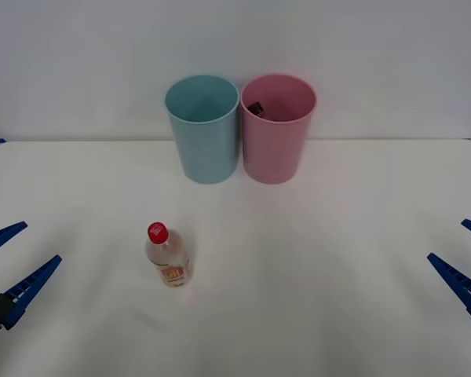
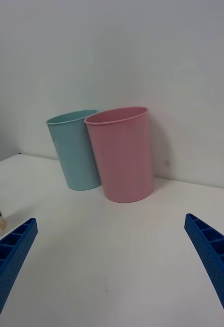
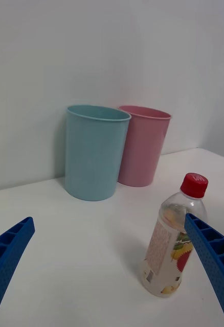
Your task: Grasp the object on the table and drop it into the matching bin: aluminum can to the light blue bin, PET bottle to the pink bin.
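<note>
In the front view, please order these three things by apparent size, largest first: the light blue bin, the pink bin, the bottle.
1-2. Light blue bin and pink bin: they look alike, so no ranking.
3. Bottle: clearly smallest, although nearer the camera.

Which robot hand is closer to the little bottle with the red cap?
The left. The left gripper waits open at the table's left edge, with the bottle standing just to its right. The right gripper is open at the far right edge, much farther away.

PET bottle (image 1: 167, 258) stands before the light blue bin (image 1: 203, 129), leftward.
</note>
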You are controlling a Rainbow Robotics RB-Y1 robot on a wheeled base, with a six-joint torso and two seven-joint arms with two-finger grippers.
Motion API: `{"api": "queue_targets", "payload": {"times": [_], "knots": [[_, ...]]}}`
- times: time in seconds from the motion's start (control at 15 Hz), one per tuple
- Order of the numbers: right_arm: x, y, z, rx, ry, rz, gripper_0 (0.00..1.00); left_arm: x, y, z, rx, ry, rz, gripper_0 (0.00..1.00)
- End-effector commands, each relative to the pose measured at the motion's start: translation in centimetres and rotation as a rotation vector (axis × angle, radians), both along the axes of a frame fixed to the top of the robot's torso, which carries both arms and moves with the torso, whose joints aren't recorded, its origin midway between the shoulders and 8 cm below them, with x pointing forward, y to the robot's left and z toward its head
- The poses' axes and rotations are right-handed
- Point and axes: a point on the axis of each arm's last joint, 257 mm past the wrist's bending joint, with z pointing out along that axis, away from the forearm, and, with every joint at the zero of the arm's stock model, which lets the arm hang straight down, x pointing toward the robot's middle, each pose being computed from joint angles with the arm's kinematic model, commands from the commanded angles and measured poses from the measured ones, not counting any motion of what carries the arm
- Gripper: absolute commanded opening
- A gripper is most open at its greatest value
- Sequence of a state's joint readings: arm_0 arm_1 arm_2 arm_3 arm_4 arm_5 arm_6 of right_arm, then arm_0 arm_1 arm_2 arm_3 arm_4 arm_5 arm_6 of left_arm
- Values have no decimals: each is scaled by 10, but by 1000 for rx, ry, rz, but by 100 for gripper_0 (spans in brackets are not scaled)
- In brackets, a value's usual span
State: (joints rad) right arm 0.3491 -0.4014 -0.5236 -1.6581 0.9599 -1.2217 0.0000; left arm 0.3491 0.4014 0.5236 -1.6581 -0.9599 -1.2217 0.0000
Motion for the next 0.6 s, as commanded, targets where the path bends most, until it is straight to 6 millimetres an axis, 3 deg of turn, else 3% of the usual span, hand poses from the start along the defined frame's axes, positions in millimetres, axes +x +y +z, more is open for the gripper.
{"api": "queue_targets", "payload": {"times": [0.07, 0.6], "knots": [[0, 0, 0, 0, 0, 0, 100, 0, 0, 0, 0, 0, 0, 100], [0, 0, 0, 0, 0, 0, 100, -3, 11, -5, 18, 17, 20, 100]]}}
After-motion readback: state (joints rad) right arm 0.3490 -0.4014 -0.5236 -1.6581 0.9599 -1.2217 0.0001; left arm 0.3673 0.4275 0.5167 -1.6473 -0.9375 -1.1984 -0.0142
